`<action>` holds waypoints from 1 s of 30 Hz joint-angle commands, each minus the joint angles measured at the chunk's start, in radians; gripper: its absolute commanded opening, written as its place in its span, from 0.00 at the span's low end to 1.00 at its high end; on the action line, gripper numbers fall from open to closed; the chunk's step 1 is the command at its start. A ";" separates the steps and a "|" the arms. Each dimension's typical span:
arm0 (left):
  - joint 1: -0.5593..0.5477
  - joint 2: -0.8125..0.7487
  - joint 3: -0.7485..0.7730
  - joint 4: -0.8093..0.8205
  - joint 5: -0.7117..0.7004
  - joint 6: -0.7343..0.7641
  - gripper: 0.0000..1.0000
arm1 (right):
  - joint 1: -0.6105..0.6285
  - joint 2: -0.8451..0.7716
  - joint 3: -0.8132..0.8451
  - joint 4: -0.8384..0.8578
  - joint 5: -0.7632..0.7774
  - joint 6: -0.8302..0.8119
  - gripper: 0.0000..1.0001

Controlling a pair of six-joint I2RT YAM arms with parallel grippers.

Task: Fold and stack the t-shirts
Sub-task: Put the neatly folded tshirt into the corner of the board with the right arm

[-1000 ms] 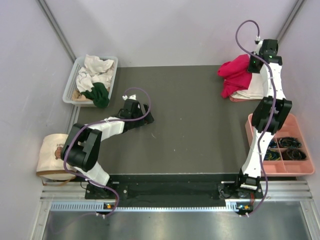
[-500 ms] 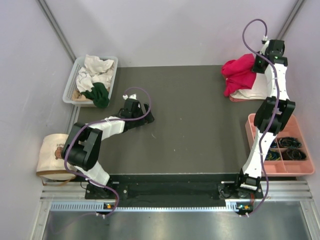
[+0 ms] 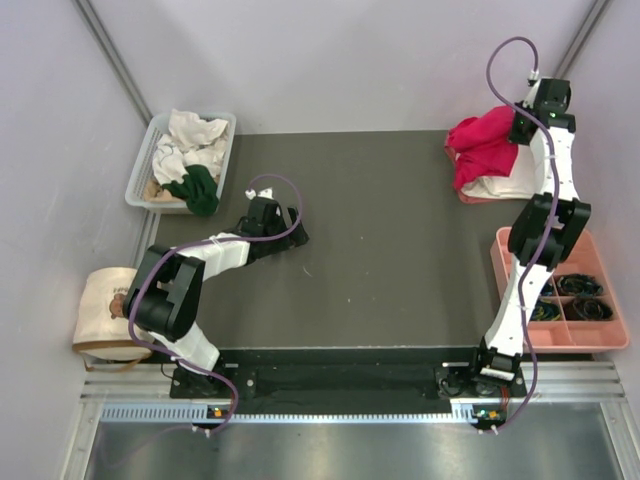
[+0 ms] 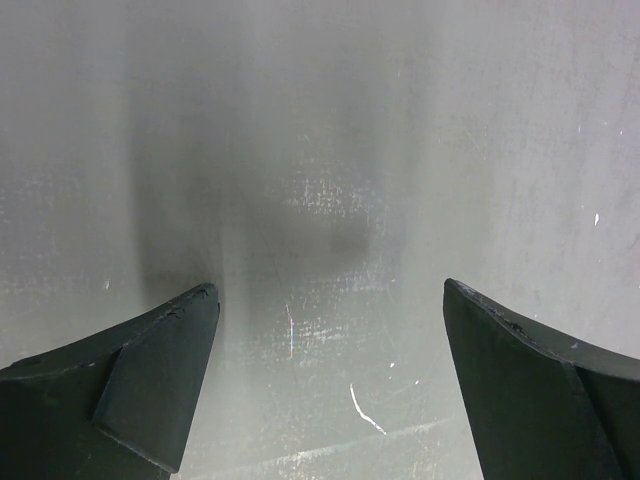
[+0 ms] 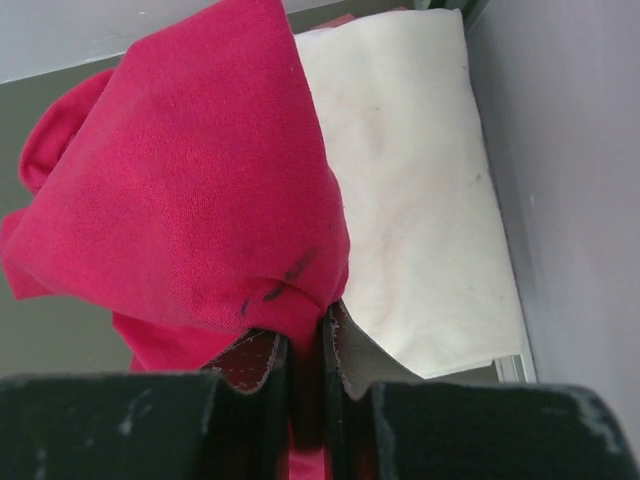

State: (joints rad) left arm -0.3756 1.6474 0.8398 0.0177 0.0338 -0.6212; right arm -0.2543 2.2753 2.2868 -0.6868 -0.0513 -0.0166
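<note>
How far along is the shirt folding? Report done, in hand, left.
Done: one cream-white shirt lies folded in the far right corner. In hand: the right hand is shut on the crimson shirt, bunched over it. Left: crumpled shirts wait in the bin; the left hand is open and empty.

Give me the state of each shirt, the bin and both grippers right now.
Left gripper: open, empty, over bare table.
Right gripper: shut on the red t-shirt.
Red t-shirt: bunched, gripped, partly over the cream t-shirt.
Cream t-shirt: folded flat on a salmon-pink cloth.
Bin shirts: crumpled, unfolded, in the white bin.
</note>
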 commanded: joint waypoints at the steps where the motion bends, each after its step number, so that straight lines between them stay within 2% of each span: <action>1: 0.000 0.060 -0.021 -0.094 0.018 -0.006 0.99 | -0.040 -0.016 0.022 0.076 0.083 0.009 0.00; 11: 0.000 0.075 -0.001 -0.099 0.028 -0.003 0.99 | -0.083 0.044 0.011 0.070 0.148 0.064 0.00; 12: 0.000 0.077 -0.002 -0.101 0.029 -0.003 0.99 | -0.085 0.052 0.016 0.066 0.148 0.073 0.07; 13: 0.000 0.075 -0.001 -0.102 0.029 -0.002 0.99 | -0.088 0.061 0.023 0.056 0.146 0.079 0.19; 14: 0.000 0.077 -0.002 -0.102 0.028 -0.002 0.99 | -0.088 0.075 0.029 0.055 0.146 0.086 0.37; 15: 0.000 0.077 -0.004 -0.102 0.026 -0.003 0.99 | -0.088 0.076 0.036 0.055 0.145 0.101 0.68; 16: 0.000 0.077 -0.004 -0.102 0.026 -0.002 0.99 | -0.088 0.075 0.036 0.055 0.142 0.109 0.73; 18: 0.000 0.078 -0.007 -0.102 0.025 -0.002 0.99 | -0.088 0.047 0.020 0.075 0.104 0.131 0.81; 21: 0.000 0.072 -0.013 -0.093 0.026 -0.006 0.99 | -0.088 -0.009 -0.006 0.108 0.015 0.151 0.86; 24: 0.000 0.074 -0.021 -0.084 0.031 -0.014 0.99 | -0.080 -0.055 -0.024 0.127 -0.079 0.168 0.90; 30: 0.000 0.072 -0.038 -0.064 0.043 -0.025 0.99 | -0.037 -0.195 -0.130 0.181 -0.137 0.185 0.92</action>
State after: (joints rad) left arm -0.3756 1.6695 0.8581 0.0353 0.0463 -0.6270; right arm -0.3214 2.2425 2.1723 -0.6048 -0.0986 0.1356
